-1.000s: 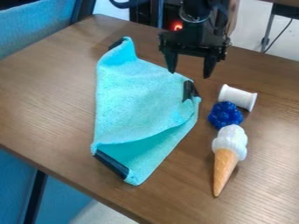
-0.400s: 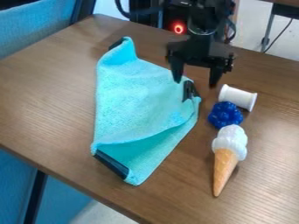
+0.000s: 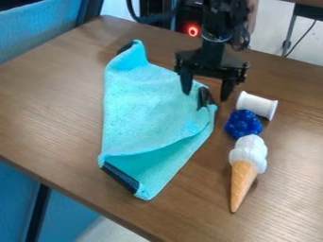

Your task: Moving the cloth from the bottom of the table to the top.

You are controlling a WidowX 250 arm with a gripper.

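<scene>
The black two-finger gripper (image 3: 206, 97) has shifted a little to the left in the camera view and lower since the last frame, while the turquoise cloth (image 3: 142, 108) has not moved at all. That brings the fingertips down around the black clip-like piece (image 3: 203, 98) on the cloth's right-hand corner — one over the fabric, the other just beyond its edge. The gripper is spread wide with nothing held between its fingers; whether either tip touches the cloth, the view does not settle.

The cloth lies loosely crumpled on the wooden table (image 3: 44, 104), running from near the far edge toward the near one, its lower end folded over beside a second black piece (image 3: 120, 177). To its right sit a white spool (image 3: 257, 105), a dark blue knobbly toy (image 3: 243, 124) and a toy ice cream cone (image 3: 245, 172), well within reach of a careless sweep.

For the task, the change looks like the last alignment before a grasp. The next move probably calls for lowering further and closing on that corner — a shallow pinch could slip off the stiff piece — then drawing the cloth toward the far edge.
</scene>
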